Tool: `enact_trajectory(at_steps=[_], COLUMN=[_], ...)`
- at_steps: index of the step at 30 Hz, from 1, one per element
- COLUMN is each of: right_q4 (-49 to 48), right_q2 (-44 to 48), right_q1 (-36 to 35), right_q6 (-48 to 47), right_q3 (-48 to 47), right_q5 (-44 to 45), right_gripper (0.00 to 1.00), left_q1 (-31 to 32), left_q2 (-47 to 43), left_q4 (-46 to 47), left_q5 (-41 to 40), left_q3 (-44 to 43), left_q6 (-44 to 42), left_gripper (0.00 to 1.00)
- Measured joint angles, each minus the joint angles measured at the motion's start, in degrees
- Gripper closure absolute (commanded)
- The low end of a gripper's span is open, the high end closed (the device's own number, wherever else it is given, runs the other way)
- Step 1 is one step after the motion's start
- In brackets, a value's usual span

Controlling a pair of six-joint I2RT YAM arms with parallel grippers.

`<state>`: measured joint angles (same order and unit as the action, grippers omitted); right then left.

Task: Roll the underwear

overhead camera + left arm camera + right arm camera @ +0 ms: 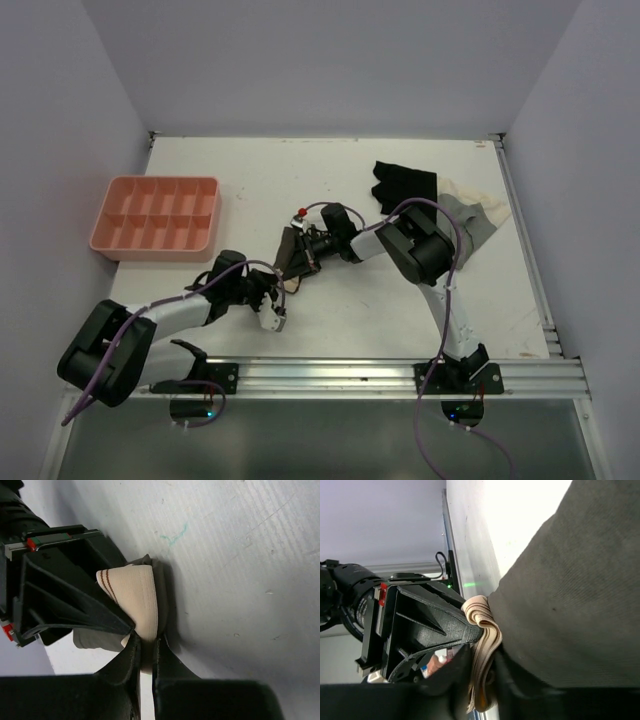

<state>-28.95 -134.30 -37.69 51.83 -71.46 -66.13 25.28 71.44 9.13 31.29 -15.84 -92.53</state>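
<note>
The underwear (291,249) is a small dark brown bundle with a pale beige waistband, held between both arms at the table's middle. In the left wrist view my left gripper (145,645) is shut on the beige striped waistband (136,596), pinching its lower edge close to the table. My right gripper (481,680) is opening around a folded bunch of that same waistband (489,630), and the dark brown fabric (570,595) fills the space to its right. The two grippers almost touch, tip to tip (288,280). Most of the garment is hidden between them.
A pink compartment tray (155,215) sits at the left. A black garment (405,185) and a grey-and-cream garment (478,215) lie at the back right. The metal rail (380,375) with the arm bases runs along the near edge.
</note>
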Motion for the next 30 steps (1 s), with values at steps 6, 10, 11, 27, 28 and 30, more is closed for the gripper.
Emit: enact_trajectory(at_steps=[6, 10, 11, 27, 28, 30], right_q4=[0.8, 8.3, 10.9, 28.6, 29.2, 31.0], right_q2=[5.3, 12.2, 14.6, 56.0, 57.3, 59.3], right_q1=[0.6, 2.2, 2.8, 2.8, 2.3, -0.1], right_q6=[-2.7, -8.7, -10.7, -36.3, -37.3, -39.8], right_q3=[3.8, 7.0, 7.6, 22.0, 23.0, 24.3], right_q5=[5.7, 14.6, 17.8, 40.8, 41.3, 43.4], right_gripper=[0.45, 0.46, 0.46, 0.68, 0.68, 0.67], left_q1=[1.0, 1.1, 1.1, -0.8, -1.2, -1.7], left_q2=[1.6, 3.3, 4.2, 34.9, 37.0, 41.6], left_q4=[-10.6, -18.3, -20.8, -61.9, -64.4, -69.7], left_q5=[-1.7, -1.6, -1.5, 11.3, 12.4, 14.6], left_q3=[-6.1, -10.6, -12.3, -49.8, -52.0, -57.0], left_q6=[-0.1, 0.0, 0.2, 6.4, 6.8, 8.1], left_gripper=[1.0, 1.0, 1.0, 1.0, 1.0, 1.0])
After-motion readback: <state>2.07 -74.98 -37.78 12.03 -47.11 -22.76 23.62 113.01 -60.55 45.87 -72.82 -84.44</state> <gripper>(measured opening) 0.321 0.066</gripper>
